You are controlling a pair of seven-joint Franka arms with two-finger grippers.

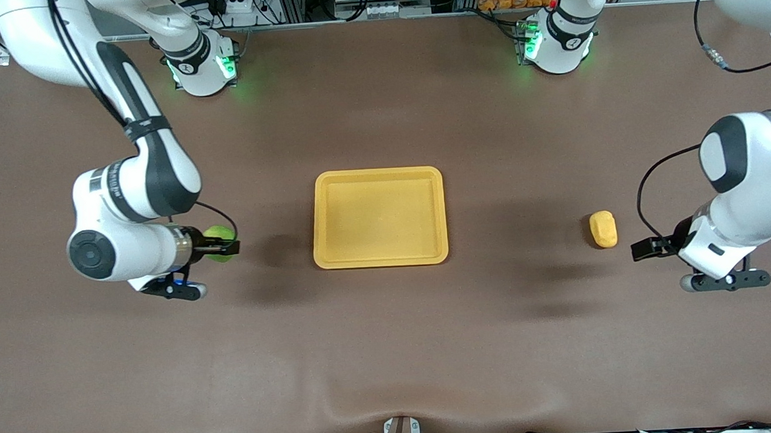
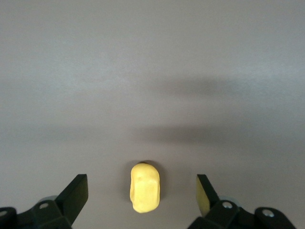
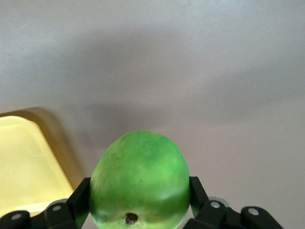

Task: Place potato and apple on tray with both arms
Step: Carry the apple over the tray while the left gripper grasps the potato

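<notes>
Front view, read from its left edge across, shows the right arm (image 1: 128, 210) bent low over the brown table (image 1: 392, 348) at its own end, its forearm lying nearly level and pointing toward the middle. The right gripper (image 1: 219, 246) is clamped on the apple (image 1: 218, 242), which is lifted off the table; a soft shadow lies on the cloth between it and the tray (image 1: 381, 261). In the right wrist view the two black fingers (image 3: 81, 200) press the green apple (image 3: 140, 179) from both sides, stem dimple toward the camera, and a corner of the yellow tray (image 3: 28, 162) shows to the left of it. The tray sits in the middle of the table with nothing in it, so neither item has been delivered yet. Nearer the left arm's end lies the potato (image 1: 603, 229), resting on the table, well apart from the tray. The left arm (image 1: 747, 184) is folded down beside it, wrist pointing toward the potato, and the left gripper (image 1: 651, 247) hovers just beside it without touching. The left wrist view shows its fingers (image 2: 74, 193) spread wide with the potato (image 2: 145, 187) lying between and just ahead of them, untouched. By my reckoning the apple is grasped and needs carrying over the tray and releasing, while the potato has yet to be gripped, lifted and carried across.
</notes>
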